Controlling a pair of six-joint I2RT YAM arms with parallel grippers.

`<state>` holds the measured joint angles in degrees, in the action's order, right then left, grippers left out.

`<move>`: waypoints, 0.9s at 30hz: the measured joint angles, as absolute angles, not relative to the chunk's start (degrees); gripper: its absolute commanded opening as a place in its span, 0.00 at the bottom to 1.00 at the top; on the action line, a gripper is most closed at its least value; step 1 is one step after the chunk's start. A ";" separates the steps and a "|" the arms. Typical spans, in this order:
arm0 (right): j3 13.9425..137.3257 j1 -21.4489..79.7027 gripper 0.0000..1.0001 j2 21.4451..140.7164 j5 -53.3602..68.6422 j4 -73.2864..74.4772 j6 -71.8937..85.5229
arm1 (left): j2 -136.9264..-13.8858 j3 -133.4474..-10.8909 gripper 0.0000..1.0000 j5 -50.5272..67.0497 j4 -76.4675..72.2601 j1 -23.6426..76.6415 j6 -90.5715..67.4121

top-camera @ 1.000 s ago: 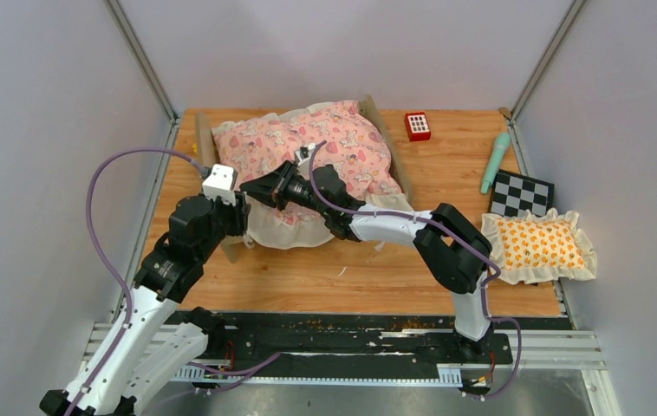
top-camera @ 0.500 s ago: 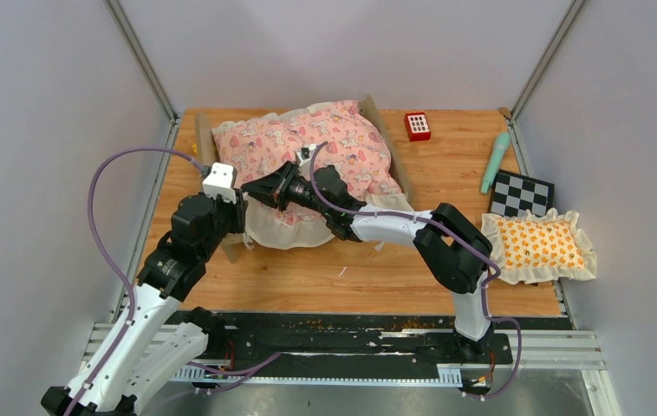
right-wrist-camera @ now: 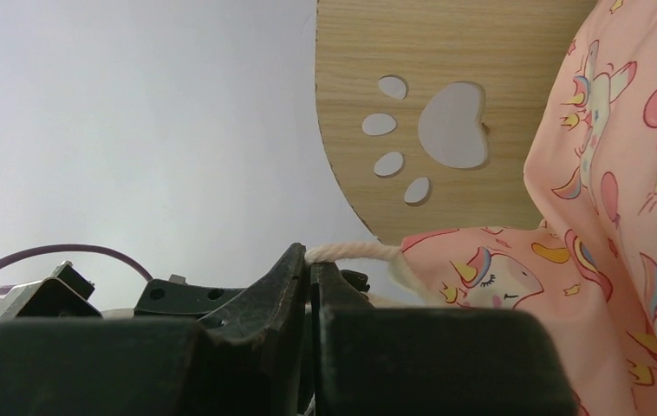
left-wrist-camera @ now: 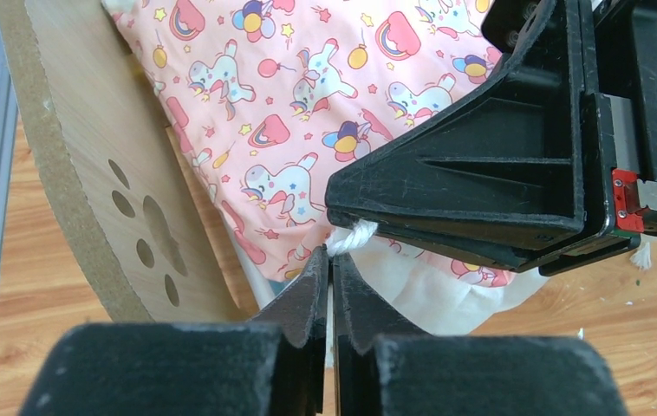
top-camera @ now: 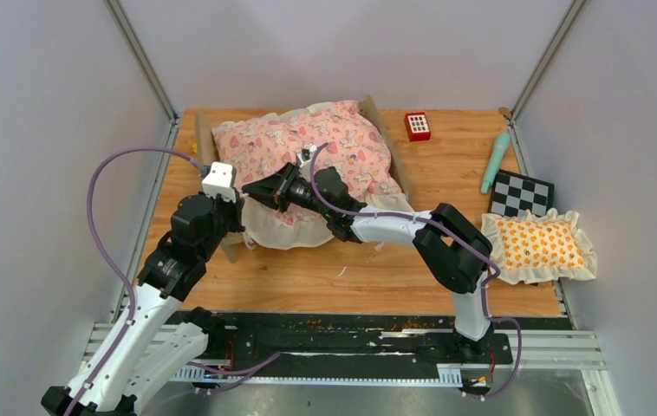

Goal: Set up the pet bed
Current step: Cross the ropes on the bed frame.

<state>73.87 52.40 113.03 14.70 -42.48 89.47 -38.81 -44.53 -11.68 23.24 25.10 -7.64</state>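
My two arms reach over a wooden bench [top-camera: 334, 277] and meet at the pet bed [top-camera: 390, 147], which sits in the far left part of the bench, close to the far edge. A pink unicorn-print quilt [left-wrist-camera: 308, 113] lies bunched over the bed, and its white ruffle spills over the bed's near end.

My right claw [right-wrist-camera: 310, 264] is pressed together. It pinches a short white cord [right-wrist-camera: 351, 251] that comes off the quilt's edge, just beside the light-wood headboard [right-wrist-camera: 446, 52] with its paw-print cutout.

My left claw [left-wrist-camera: 329, 260] is also drawn nearly together, with only a thin pale sliver between its fingers. Its tips meet the white edge of the quilt, right under the black body of my right claw, and pinch it there. The two claws almost touch.

An orange-patterned frilled pillow [top-camera: 539, 243] lies well apart at the right edge of the bench.
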 measured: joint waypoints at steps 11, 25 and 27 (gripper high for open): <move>72.79 52.31 0.16 113.01 14.74 -42.74 88.42 | -38.72 -47.07 0.00 -11.86 27.62 25.10 -7.33; 71.53 52.29 0.29 111.85 15.90 -43.29 82.63 | -41.12 -56.07 0.00 -11.84 35.94 25.10 -5.17; 69.97 52.29 0.29 111.37 16.51 -44.14 79.90 | -41.58 -56.64 0.00 -11.88 36.77 25.10 -4.99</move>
<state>69.97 52.29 111.37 16.51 -44.14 79.90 -41.58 -56.64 -11.88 36.77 25.10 -4.99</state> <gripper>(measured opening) 0.295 0.007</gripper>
